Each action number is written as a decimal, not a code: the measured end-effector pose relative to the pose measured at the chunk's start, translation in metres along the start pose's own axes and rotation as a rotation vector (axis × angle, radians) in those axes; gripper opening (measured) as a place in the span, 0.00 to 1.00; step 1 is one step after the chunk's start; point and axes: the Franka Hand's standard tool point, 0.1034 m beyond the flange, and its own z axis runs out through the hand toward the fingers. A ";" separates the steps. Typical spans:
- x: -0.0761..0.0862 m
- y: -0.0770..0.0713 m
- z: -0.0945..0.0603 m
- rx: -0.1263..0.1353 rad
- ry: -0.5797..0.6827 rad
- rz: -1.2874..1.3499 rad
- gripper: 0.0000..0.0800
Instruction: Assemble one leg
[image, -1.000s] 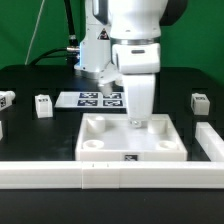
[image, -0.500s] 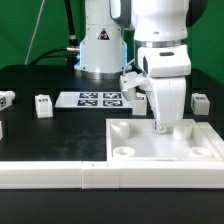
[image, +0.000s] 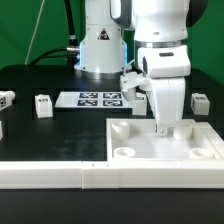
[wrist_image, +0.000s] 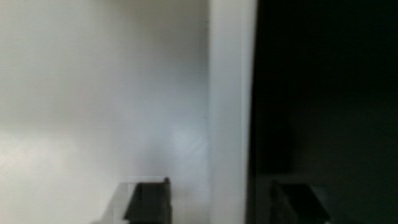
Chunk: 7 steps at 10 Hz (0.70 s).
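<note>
Straddling: gripper (image: 163, 127) fingers (wrist_image: 146, 202) stand either side of a wall of the big white square plastic tray (image: 170, 148).
Grip: we cannot tell.

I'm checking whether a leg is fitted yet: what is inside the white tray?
In the tray, the two near sockets show as empty holes, with nothing in them. The gripper stands at its far side and hides what is under it.

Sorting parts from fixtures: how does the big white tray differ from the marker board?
The tray is thick, with round corner sockets; the marker board is thin, flat, printed with tags. The gripper stands at the tray, not the marker board. Both are white.
</note>
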 end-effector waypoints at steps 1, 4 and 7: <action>0.000 0.000 0.000 0.000 0.000 0.000 0.59; -0.001 0.000 0.000 0.000 0.000 0.001 0.79; 0.000 0.000 -0.001 -0.003 0.000 0.017 0.81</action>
